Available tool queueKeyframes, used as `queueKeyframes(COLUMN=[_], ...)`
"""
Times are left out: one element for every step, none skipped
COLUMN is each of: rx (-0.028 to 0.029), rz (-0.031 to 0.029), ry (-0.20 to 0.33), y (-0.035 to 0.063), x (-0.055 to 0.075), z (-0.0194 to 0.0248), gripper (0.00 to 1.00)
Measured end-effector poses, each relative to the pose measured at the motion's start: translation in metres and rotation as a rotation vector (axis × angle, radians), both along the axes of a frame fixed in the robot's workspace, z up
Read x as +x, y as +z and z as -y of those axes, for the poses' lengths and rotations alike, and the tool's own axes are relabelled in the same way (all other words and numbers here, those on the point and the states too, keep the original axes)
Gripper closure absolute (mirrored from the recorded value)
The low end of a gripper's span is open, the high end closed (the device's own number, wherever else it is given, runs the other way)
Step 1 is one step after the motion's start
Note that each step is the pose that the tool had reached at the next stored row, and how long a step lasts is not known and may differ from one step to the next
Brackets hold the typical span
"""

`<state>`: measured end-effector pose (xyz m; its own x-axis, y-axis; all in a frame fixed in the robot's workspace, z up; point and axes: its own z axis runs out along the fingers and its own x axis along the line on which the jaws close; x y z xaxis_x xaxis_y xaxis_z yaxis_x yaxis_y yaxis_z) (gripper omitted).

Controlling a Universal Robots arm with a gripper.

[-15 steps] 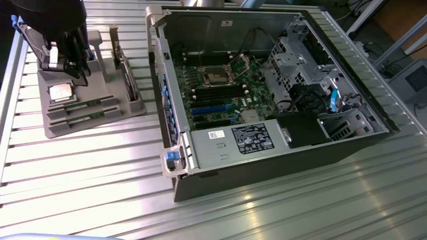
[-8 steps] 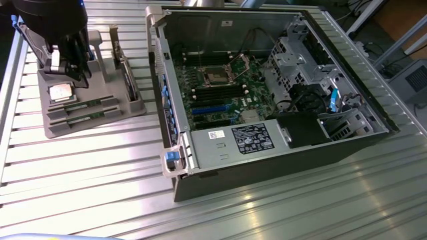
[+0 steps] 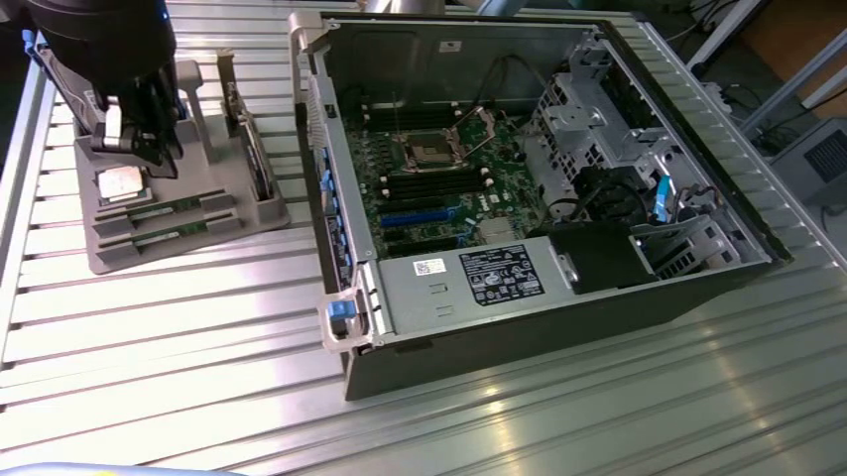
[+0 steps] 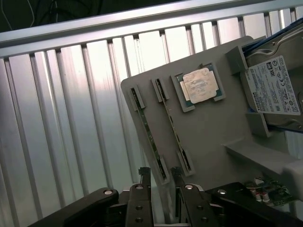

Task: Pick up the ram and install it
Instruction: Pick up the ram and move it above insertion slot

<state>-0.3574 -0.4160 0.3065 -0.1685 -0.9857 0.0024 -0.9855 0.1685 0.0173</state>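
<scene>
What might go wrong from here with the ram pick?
1. Two ram sticks stand on edge close together in the holder; the open hand, still well above the holder, might clip both or tilt one in its slot.
2. The CPU lies in a recess beside them; a sideways slip might knock it out.

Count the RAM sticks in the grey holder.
2, in side-by-side slots of the grey holder: one ram stick beside the CPU chip, the other ram stick nearer the holder's edge. None looks hidden.
</scene>
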Motion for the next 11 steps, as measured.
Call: queueKeyframes(rx=[0.0, 0.0, 0.0, 0.0, 0.0, 0.0001, -0.0001, 0.0, -0.0001, 0.0, 0.0], rz=[0.0, 0.0, 0.0, 0.0, 0.0, 0.0001, -0.0001, -0.0001, -0.0001, 0.0, 0.0], ry=[0.0, 0.0, 0.0, 0.0, 0.0, 0.0, 0.0, 0.0, 0.0, 0.0, 0.0], y=[-0.0006, -0.0011, -0.0016, -0.0024, -0.0031, -0.0038, -0.0046, -0.0052, -0.0059, -0.0067, -0.0074], x=[0.0, 0.0, 0.0, -0.0001, -0.0001, -0.0001, -0.0001, -0.0001, -0.0001, -0.0001, -0.0001], z=[0.0, 0.0, 0.0, 0.0, 0.0, 0.0, 0.0, 0.0, 0.0, 0.0, 0.0], gripper=[0.7, 0.7, 0.7, 0.7, 0.7, 0.7, 0.7, 0.7, 0.7, 0.7, 0.7])
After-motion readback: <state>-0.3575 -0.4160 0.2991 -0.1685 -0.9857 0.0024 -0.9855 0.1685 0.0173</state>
